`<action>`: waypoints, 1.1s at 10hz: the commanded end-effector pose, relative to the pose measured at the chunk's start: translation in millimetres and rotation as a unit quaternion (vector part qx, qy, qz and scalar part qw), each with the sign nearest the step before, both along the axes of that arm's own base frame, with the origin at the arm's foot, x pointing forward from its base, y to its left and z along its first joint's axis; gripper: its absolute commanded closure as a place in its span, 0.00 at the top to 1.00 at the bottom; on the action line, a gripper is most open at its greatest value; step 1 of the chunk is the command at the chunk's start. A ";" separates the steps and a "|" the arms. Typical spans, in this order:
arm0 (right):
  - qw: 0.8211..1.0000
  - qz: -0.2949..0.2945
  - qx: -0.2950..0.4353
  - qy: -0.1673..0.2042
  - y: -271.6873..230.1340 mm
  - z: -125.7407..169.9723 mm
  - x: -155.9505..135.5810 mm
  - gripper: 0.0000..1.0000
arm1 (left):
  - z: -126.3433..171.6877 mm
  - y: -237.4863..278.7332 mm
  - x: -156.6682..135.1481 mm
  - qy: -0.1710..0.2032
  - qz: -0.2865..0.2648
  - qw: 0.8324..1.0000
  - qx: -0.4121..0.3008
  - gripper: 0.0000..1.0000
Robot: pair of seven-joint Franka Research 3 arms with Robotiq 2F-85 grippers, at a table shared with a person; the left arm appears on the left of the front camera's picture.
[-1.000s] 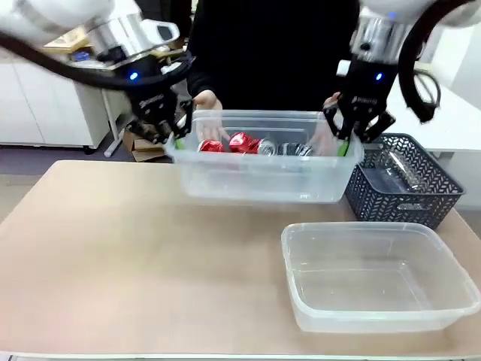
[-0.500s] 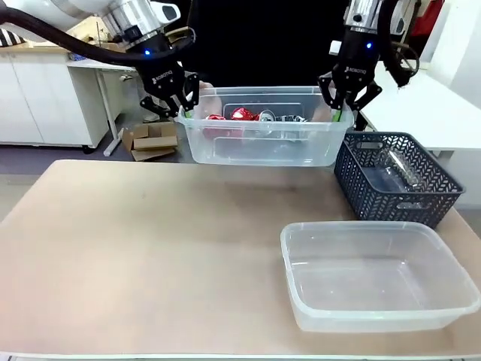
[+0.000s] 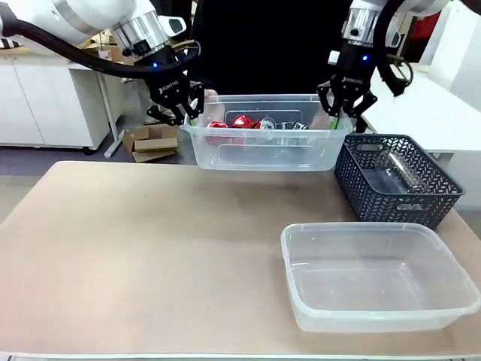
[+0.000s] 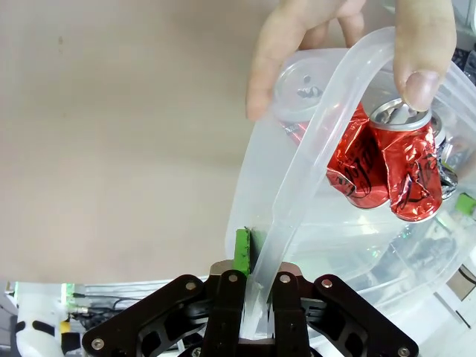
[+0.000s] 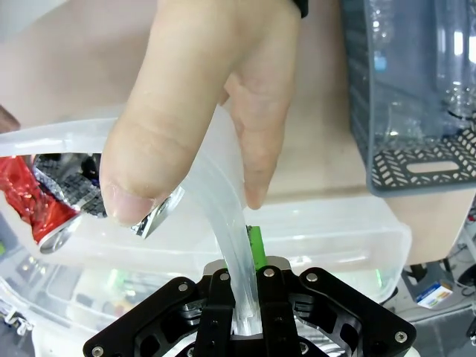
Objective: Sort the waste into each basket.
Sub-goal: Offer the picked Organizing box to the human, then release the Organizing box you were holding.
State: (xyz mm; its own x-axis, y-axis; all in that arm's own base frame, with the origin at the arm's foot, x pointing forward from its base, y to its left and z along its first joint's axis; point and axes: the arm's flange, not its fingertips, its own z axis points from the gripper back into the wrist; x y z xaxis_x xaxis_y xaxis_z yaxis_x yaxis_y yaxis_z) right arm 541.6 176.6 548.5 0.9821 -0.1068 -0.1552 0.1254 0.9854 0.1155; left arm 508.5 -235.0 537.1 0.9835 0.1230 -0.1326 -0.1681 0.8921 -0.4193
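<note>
The left pincer (image 3: 183, 116) is clamped on the rolled rim at one short end of a clear tub (image 3: 263, 154). The right pincer (image 3: 344, 113) is clamped on the rim at the opposite end, so the tub hangs level between them over the far edge of the bench (image 3: 135, 256). Inside the tub, crushed red cans (image 3: 242, 121) lie nearer the left pincer and a crushed dark and silver can (image 3: 289, 125) nearer the right one. The person's hand (image 4: 327, 44) grips the rim just beyond the left pincer's fingertips, its thumb by the top of a red can. The person's other hand (image 5: 201, 82) pinches the rim just beyond the right pincer. Below and beside the right pincer stands a dark blue lattice basket (image 3: 391, 199) holding a clear plastic bottle (image 3: 402, 169). Well below that, a second clear tub (image 3: 368, 320) sits on the bench.
</note>
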 end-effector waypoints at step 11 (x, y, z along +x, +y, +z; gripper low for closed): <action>0.999 -0.002 -0.018 -0.045 2.0 8.5 -17.7 1.00 | 8.9 1.3 -3.6 -0.006 0.006 1.000 0.015 1.00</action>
State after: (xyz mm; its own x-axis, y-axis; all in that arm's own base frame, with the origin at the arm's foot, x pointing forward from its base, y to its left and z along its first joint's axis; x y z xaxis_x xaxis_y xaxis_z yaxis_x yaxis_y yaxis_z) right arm 536.1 178.9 558.6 0.9870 -0.1062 -0.1207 0.1198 0.9865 0.1117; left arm 506.7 -236.5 539.9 0.9839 0.1171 -0.1347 -0.1634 0.8948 -0.4155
